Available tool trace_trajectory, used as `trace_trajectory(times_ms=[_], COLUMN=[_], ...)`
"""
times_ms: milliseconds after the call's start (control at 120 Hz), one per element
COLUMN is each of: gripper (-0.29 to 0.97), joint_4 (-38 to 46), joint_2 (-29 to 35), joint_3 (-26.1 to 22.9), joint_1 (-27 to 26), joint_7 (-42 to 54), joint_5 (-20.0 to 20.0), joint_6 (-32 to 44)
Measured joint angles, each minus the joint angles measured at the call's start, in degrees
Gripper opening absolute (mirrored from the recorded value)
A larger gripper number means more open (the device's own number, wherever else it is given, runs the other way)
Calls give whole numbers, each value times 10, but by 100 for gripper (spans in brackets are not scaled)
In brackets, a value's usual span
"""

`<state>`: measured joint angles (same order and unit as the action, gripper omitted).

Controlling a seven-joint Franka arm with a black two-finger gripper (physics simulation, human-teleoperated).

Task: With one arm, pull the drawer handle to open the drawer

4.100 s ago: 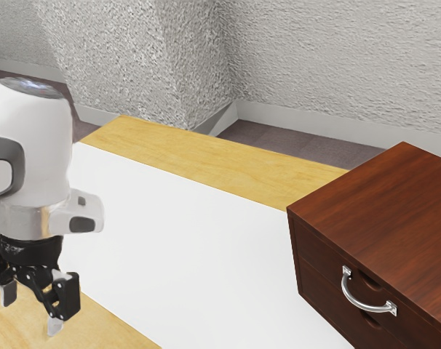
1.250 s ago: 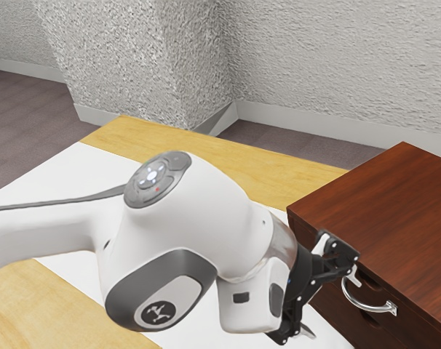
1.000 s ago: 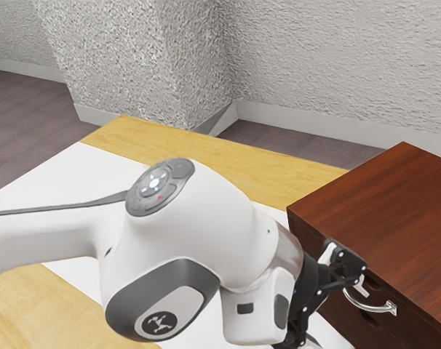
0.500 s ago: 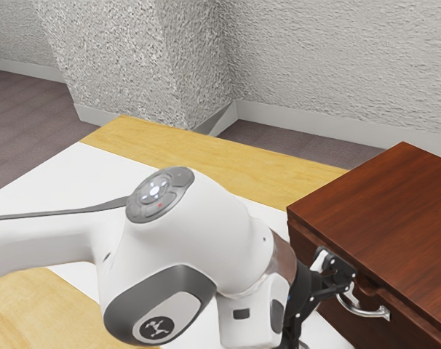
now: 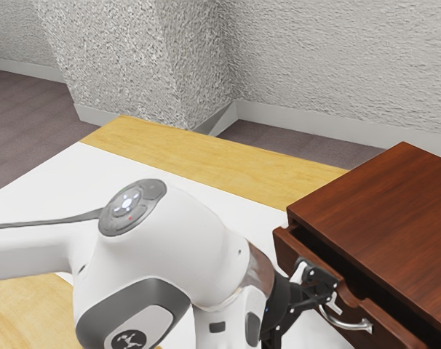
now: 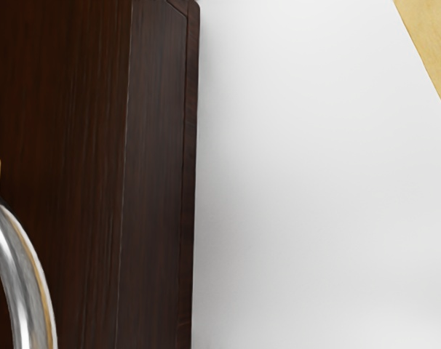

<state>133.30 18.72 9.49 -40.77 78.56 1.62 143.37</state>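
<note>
Gripper (image 5: 321,285) clamped on left end of drawer handle (image 5: 346,322). Top drawer (image 5: 293,247) stands partly out of the dark wooden cabinet (image 5: 395,211), at exterior view's right, on white table (image 5: 133,174).

The white seven-joint robot arm (image 5: 169,254) comes in from the exterior view's left, its thick last link lying low and nearly level. A grey round joint cap (image 5: 132,206) on it faces upward. From there the wrist turns toward the exterior view's right and ends in the black two-finger hand (image 5: 324,291). The hand's fingers press from two sides on the curved silver metal drawer handle (image 5: 346,324).
</note>
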Motion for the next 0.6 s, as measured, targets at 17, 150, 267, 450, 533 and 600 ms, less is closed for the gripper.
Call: trace_trajectory(times_ms=[17, 150, 267, 450, 533, 600], gripper=[71, 70, 68, 70, 69, 69], joint_4=[1, 13, 24, 46, 53, 59], joint_2=[1, 14, 27, 48, 56, 63], joint_3=[0, 0, 0, -2, -7, -14], joint_1=[0, -1, -2, -3, 1, 7], joint_7=[0, -3, -5, -7, -9, -10], joint_5=[0, 2, 6, 16, 22, 22], joint_6=[0, 1, 1, 1, 1, 1])
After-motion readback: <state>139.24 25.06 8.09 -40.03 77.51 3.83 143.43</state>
